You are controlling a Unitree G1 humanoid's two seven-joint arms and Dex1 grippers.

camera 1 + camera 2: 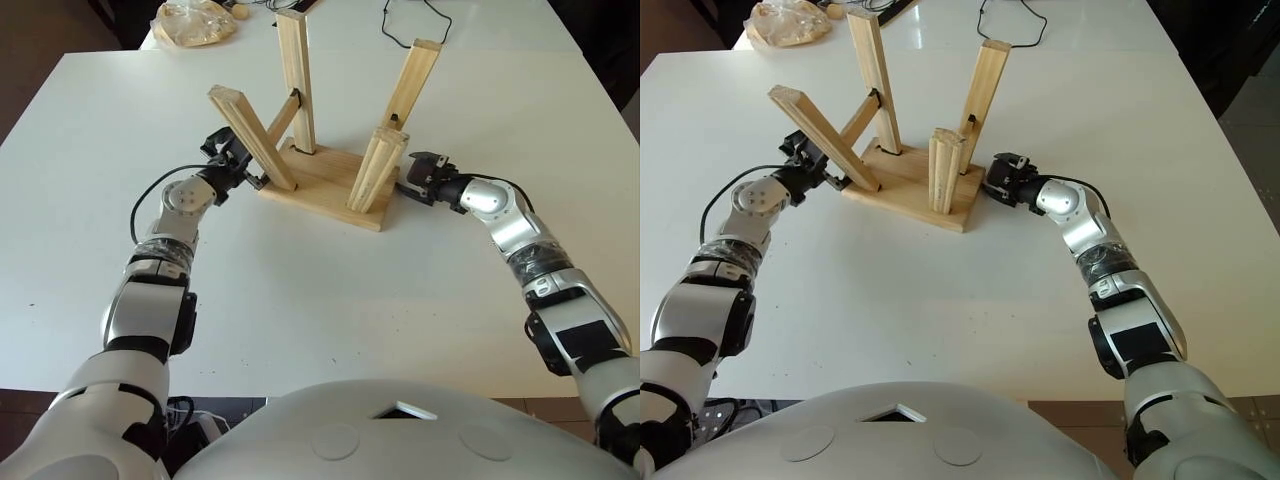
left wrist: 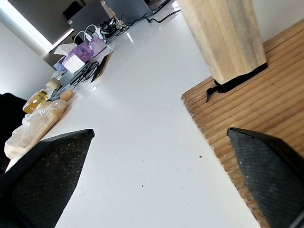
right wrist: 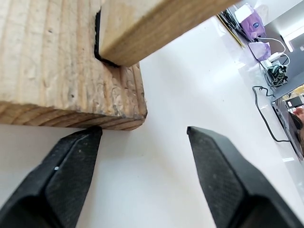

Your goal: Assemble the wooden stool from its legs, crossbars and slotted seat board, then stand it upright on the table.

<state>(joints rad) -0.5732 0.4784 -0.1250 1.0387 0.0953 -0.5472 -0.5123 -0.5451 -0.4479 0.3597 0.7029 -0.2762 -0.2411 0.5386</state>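
The wooden stool lies upside down on the white table, its slotted seat board (image 1: 325, 183) flat and its legs pointing up. One leg (image 1: 252, 137) leans out to the left, joined by a short crossbar (image 1: 283, 116) to the upright back leg (image 1: 298, 80). Two more legs (image 1: 376, 168) (image 1: 412, 82) rise on the right. My left gripper (image 1: 243, 168) stands open at the board's left edge, beside the leaning leg (image 2: 223, 35). My right gripper (image 1: 408, 180) is open at the board's right corner (image 3: 118, 109), one fingertip (image 3: 71, 166) touching its lower edge.
A plastic bag of food (image 1: 195, 22) lies at the table's far left edge. A black cable (image 1: 412, 22) curls at the far right. More clutter (image 2: 78, 52) sits on a further table. The white tabletop (image 1: 300, 290) spreads wide in front of the stool.
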